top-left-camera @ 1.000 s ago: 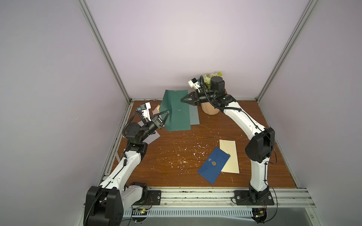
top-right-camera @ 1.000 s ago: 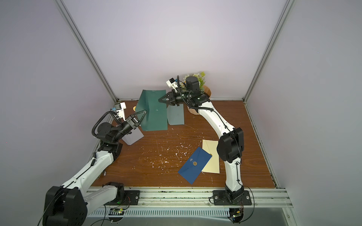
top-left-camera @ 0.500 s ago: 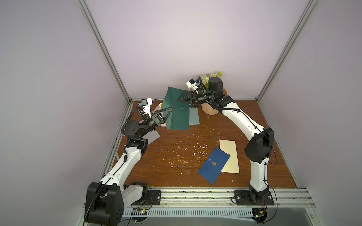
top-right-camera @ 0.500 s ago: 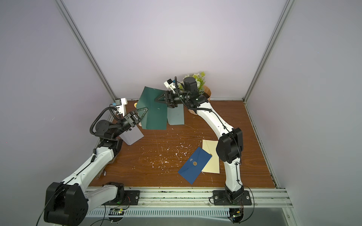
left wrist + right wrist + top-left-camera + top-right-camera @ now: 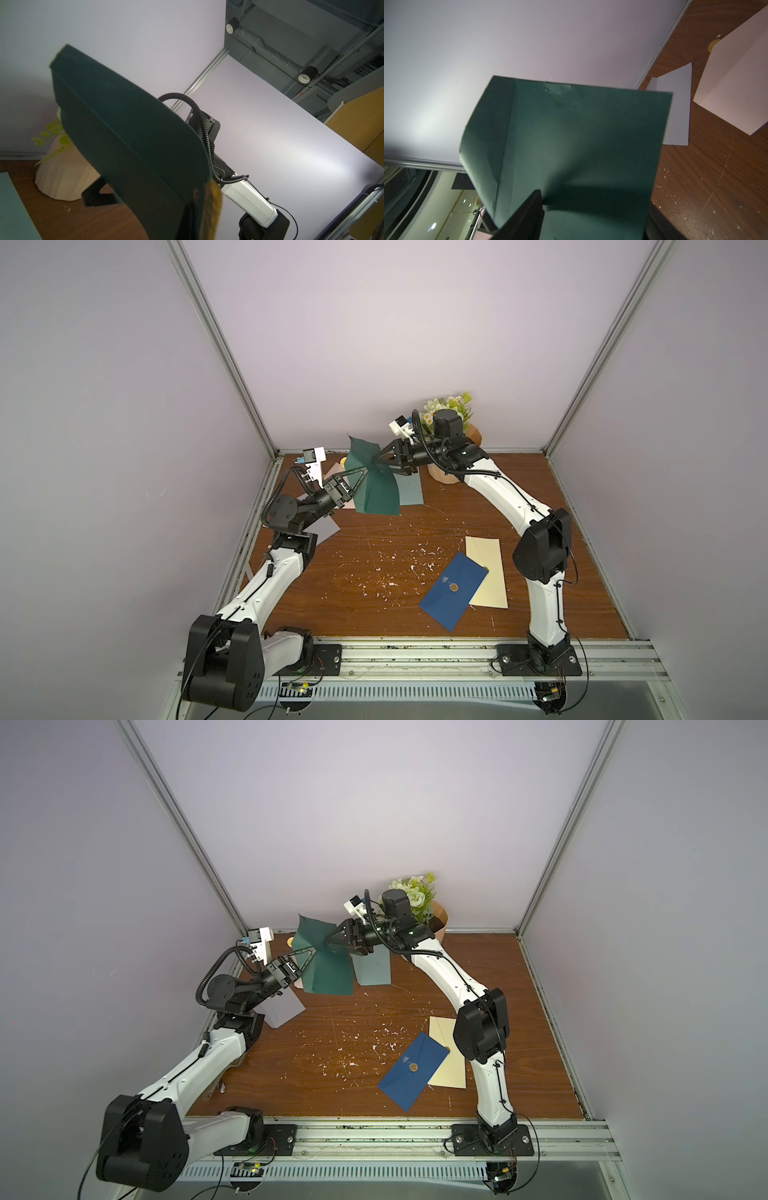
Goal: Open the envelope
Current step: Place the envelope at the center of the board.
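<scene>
— Where's the green envelope (image 5: 376, 489)?
— Up in the air. The left gripper (image 5: 365, 470) pinches one edge, and the right gripper (image 5: 375, 458) has its jaws spread around the opposite edge.
— And a second ago?
— The right one was clamped shut on it, and the envelope hung flatter.
— Underneath?
— A scuffed wooden table (image 5: 374, 556), with lilac walls (image 5: 374, 344) around it.

Pale lilac walls (image 5: 374, 323), aluminium corner posts (image 5: 224, 352), scratched brown wood floor (image 5: 374, 564), even light.
</scene>
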`<state>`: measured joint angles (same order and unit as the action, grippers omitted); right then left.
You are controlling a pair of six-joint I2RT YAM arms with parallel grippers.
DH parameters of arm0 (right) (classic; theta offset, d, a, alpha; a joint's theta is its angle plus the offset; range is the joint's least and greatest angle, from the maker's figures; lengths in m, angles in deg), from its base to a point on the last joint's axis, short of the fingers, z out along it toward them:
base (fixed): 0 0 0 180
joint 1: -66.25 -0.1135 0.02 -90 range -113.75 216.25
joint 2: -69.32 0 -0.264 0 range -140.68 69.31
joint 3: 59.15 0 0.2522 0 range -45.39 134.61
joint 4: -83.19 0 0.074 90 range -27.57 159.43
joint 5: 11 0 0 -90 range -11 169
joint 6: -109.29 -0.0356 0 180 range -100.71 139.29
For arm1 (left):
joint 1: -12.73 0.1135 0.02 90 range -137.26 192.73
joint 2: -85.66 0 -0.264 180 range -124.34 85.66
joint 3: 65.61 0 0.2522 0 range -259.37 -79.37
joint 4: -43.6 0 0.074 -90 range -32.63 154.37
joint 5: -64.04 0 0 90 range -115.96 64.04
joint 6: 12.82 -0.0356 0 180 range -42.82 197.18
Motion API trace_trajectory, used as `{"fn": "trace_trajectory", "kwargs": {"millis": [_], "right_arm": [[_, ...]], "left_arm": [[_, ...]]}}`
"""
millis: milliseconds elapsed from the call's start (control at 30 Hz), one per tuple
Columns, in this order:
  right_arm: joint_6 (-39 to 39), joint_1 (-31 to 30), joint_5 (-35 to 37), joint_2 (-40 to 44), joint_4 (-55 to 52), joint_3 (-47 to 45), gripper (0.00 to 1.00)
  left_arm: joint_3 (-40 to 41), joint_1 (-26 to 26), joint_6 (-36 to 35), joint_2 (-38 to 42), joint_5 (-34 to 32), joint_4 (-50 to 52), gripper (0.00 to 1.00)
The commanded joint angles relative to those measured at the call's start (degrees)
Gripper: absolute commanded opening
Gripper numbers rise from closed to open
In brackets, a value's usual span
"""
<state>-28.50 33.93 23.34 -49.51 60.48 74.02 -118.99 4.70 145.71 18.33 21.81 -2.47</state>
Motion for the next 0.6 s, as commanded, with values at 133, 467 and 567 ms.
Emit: {"fn": "trace_trajectory", "kwargs": {"millis": [133, 467, 567], "right_arm": [[12.1, 3.8, 14.2, 5.8, -14.7, 4.7, 0.7], [13.9, 4.5, 20.1, 11.7, -15.5, 0.1, 0.71], [13.4, 4.6, 19.5, 12.3, -14.8, -1.4, 0.71]], "left_arm": [[10.6, 1.0, -0.6, 5.2, -6.8, 3.8, 0.0], [20.3, -1.4, -1.7, 7.6, -16.8, 22.6, 0.0], [22.3, -3.2, -0.1, 5.6, -18.5, 21.6, 0.0]]}}
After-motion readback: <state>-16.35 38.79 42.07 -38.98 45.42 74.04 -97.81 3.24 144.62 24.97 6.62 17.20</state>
